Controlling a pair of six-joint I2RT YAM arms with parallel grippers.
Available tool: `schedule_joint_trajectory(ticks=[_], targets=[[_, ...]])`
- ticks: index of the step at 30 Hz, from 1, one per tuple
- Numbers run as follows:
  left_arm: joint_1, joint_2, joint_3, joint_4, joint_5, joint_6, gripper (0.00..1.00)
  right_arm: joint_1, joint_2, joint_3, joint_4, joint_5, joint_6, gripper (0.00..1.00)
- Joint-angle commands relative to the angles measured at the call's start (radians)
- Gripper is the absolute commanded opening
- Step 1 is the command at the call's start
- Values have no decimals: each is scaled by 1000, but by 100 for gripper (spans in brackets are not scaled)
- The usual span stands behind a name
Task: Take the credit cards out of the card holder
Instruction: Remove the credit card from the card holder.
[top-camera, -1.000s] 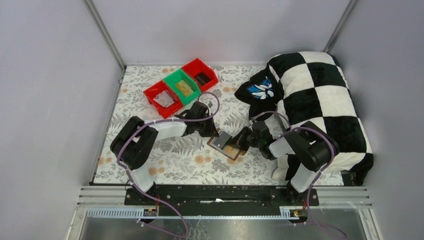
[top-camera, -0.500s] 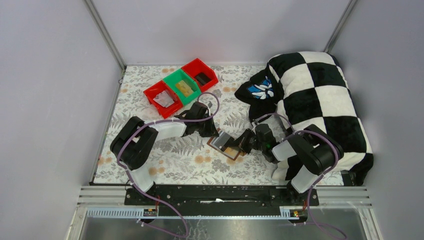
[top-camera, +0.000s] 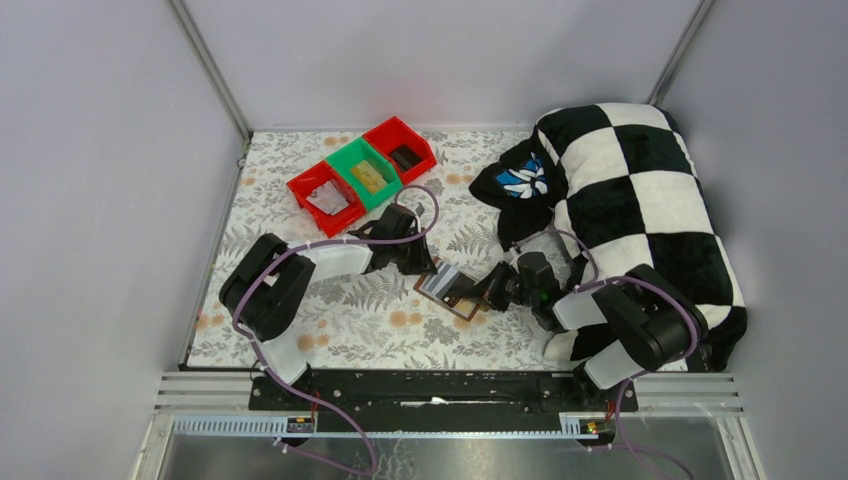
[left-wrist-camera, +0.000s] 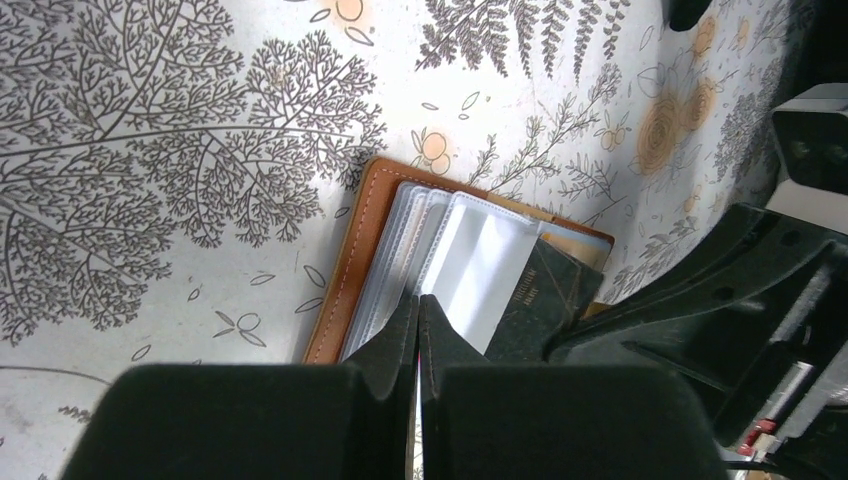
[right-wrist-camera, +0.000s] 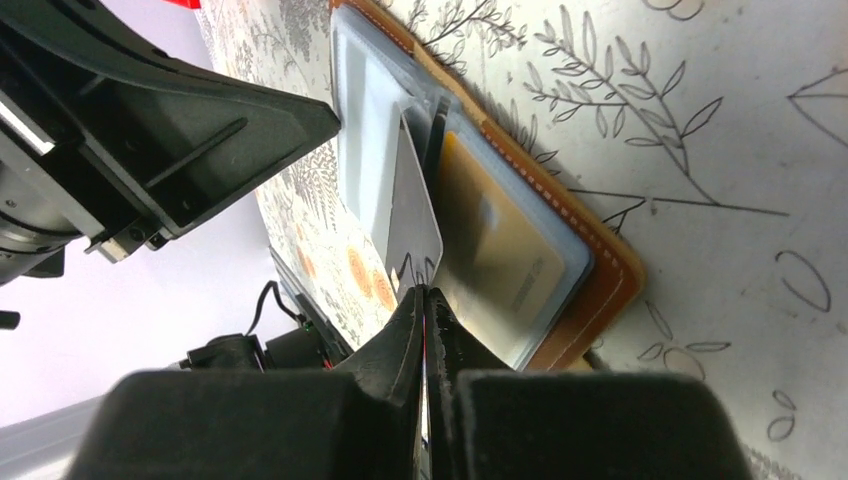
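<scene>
The holder (left-wrist-camera: 352, 262) lies open on the flowered table (left-wrist-camera: 150, 150), about midway between my two arms, tan rim down and its clear sleeves (left-wrist-camera: 480, 265) fanned upward. My left pincer (left-wrist-camera: 418, 305) has its jaws pressed together with no gap, the tips resting on the near edge of those sleeves. I cannot tell whether a sleeve is caught between them or they only press on it.

My right pincer (right-wrist-camera: 423, 292) comes in from the opposite side, its jaws also closed tight. They pinch the lower corner of a grey card (right-wrist-camera: 410, 215). The card stands tilted, partly out of its sleeve and lifted off the page beneath. Beside it, a gold card (right-wrist-camera: 495, 255) sits flat inside a sleeve on the half of the holder nearer my right wrist. From the left wrist, a dark flat piece (left-wrist-camera: 545, 300) with small gold print shows just past the sleeves. I cannot tell whether it is the same grey card.

The two pincers are close together over the holder, almost facing each other.

Far on the left stand three bins (top-camera: 365, 172), red, green and red. A checkered pillow (top-camera: 640, 210) lies on the right.
</scene>
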Motion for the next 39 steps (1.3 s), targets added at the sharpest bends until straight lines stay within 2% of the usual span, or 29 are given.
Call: schedule_joint_trajectory(ticks=[1, 4, 7, 15, 23, 27, 29, 34, 39], targets=[[4, 3, -40, -227, -89, 64, 0, -7, -110, -6, -122, 14, -69, 0], [4, -32, -18, -251, -95, 67, 0, -7, -181, 1, -221, 20, -111, 0], [4, -59, 24, -290, -98, 78, 16, -6, -231, 14, -302, 19, -150, 0], [15, -198, 94, -394, -76, 115, 44, -6, -338, 58, -437, 10, -228, 0], [142, -357, 48, -413, 251, 163, 58, -7, -346, 136, -393, -62, -271, 0], [186, -395, -44, -310, 471, 141, 79, -6, -312, 182, -351, -107, -256, 0], [189, -396, -87, -249, 555, 119, 85, -6, -293, 203, -324, -142, -235, 0], [193, -397, -151, -148, 632, 79, 89, -6, -251, 204, -136, -244, -135, 0], [202, -401, -190, 7, 702, 1, 85, -6, -204, 215, -5, -355, -65, 0]])
